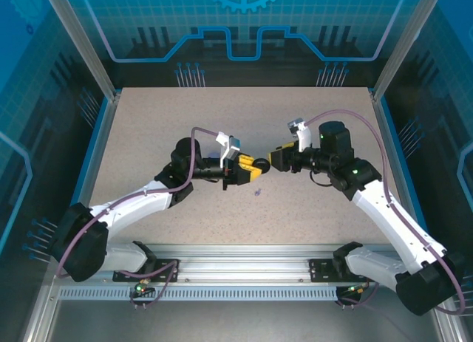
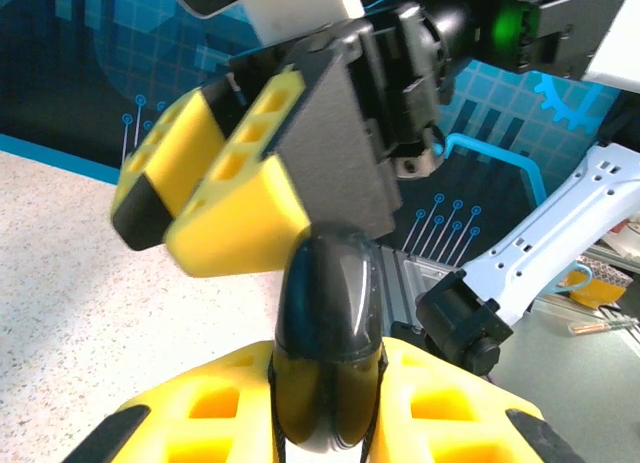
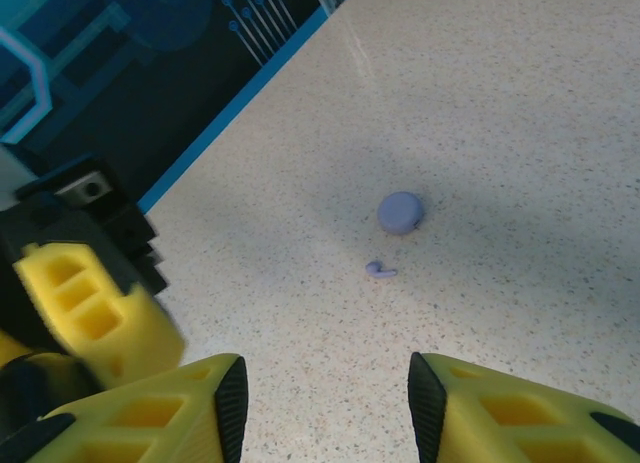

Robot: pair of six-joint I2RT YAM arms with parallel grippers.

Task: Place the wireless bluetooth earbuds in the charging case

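High rear overview onto the table (image 1: 185,113); two close wrist views high over its top

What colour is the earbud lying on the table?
The earbud is lavender; best in right wrist view.

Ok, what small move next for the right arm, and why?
Probably ease the right fingers onto the top of the black case: the left fingers clamp it, apparently closed, and the purple earbud lies loose on the table.

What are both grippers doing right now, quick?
Left gripper: closed, holding the black case.
Right gripper: open, holding nothing.
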